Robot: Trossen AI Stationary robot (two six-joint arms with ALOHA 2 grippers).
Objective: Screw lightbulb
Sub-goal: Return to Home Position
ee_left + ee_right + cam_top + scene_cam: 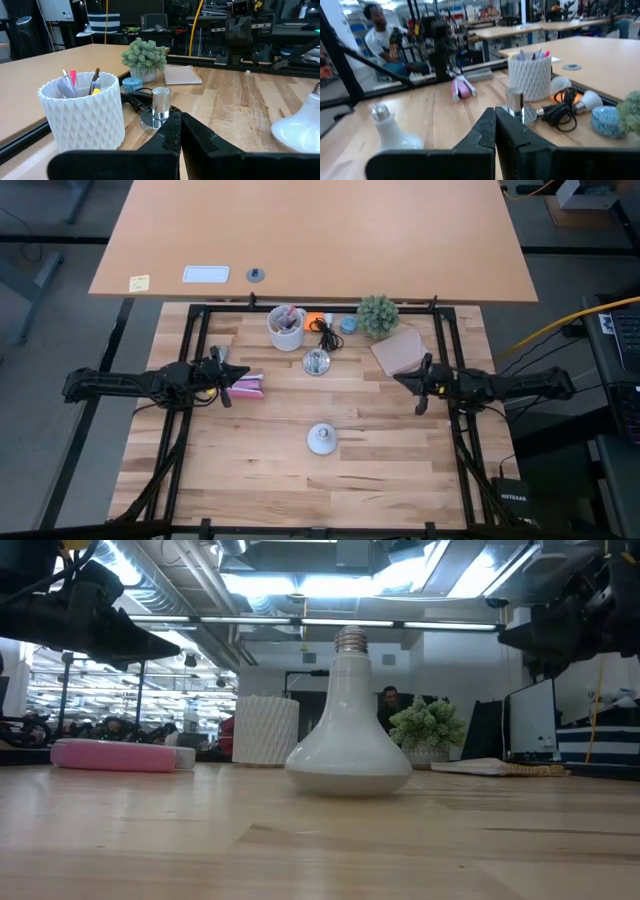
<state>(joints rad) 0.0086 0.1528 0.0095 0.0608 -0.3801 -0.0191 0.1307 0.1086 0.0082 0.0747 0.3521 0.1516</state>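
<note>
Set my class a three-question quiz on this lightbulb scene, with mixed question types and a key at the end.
1. True or false: the lightbulb is screwed into the silver fitting.
2. Which end of the lightbulb points up? A) globe B) screw base
3. Fill in: the left gripper and the right gripper are both ____, holding nothing.
Key: 1 false; 2 B; 3 shut.

Left claw [230,371] and right claw [402,378] hover facing each other, each with fingers pressed together.
</note>
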